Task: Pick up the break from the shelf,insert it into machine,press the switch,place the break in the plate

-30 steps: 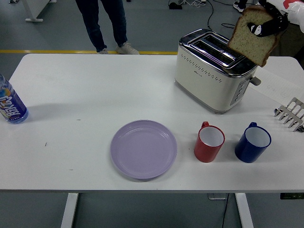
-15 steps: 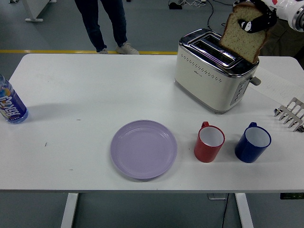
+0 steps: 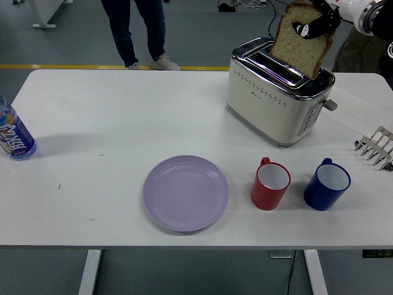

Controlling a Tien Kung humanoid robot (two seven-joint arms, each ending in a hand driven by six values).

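Shifted left since a second ago, right robot hand (image 3: 314,23) grips bread slice (image 3: 299,44) by its upper edge, slice tilted above toaster (image 3: 277,92) slots, lower corner seemingly just over the rear slot, purple plate (image 3: 186,193) well apart on counter (image 3: 123,123) nearer the front edge.

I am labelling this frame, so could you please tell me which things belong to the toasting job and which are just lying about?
Job:
- bread slice, held by the right hand
- toaster
- purple plate
- metal rack

Lying about:
- red mug
- blue mug
- bottle
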